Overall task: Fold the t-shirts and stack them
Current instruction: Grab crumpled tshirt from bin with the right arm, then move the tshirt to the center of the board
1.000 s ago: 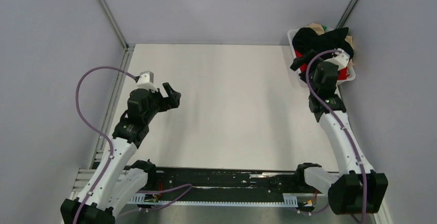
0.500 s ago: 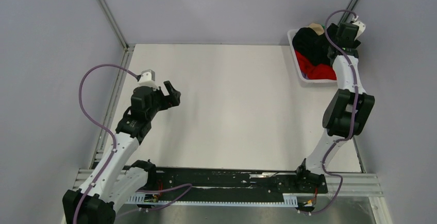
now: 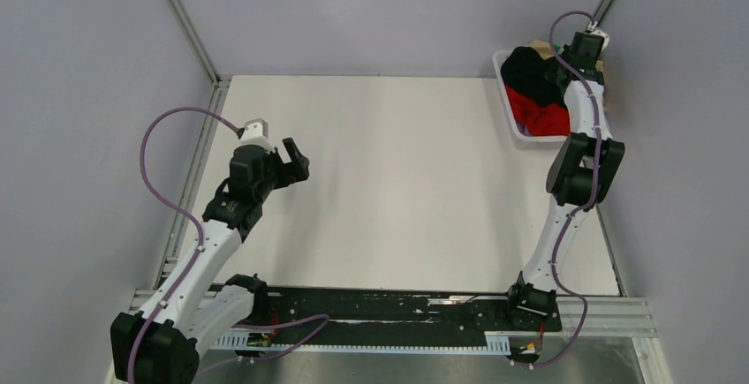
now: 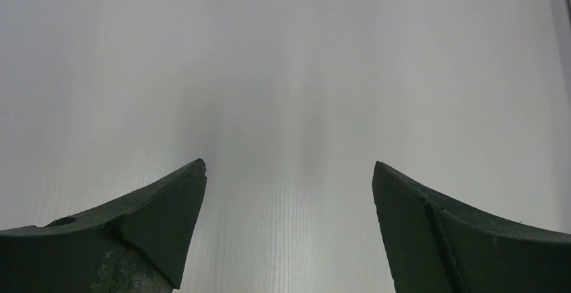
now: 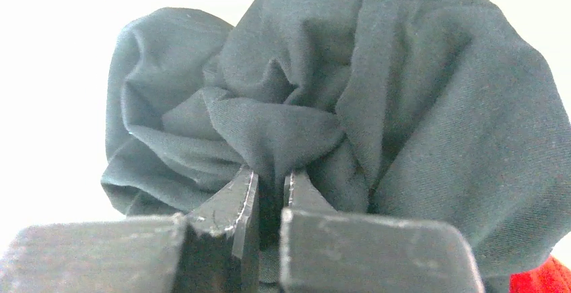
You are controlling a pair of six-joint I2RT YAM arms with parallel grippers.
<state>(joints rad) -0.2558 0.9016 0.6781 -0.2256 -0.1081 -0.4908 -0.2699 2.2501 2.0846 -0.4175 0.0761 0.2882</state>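
Right wrist shows the right gripper (image 5: 271, 176) clamped on a crumpled black cloth t-shirt (image 5: 390, 104) just ahead; the left gripper (image 4: 288, 165) gapes wide.

Shirts counted: four in view; one black shirt (image 3: 528, 71), one red shirt (image 3: 549, 121), one beige shirt (image 3: 540, 46), one green shirt; whether more lie beneath cannot be told; baskets: one white basket (image 3: 510, 101); counters: one counter (image 3: 397, 181); hands: two, left hand (image 4: 289, 165) and right hand (image 5: 269, 182).
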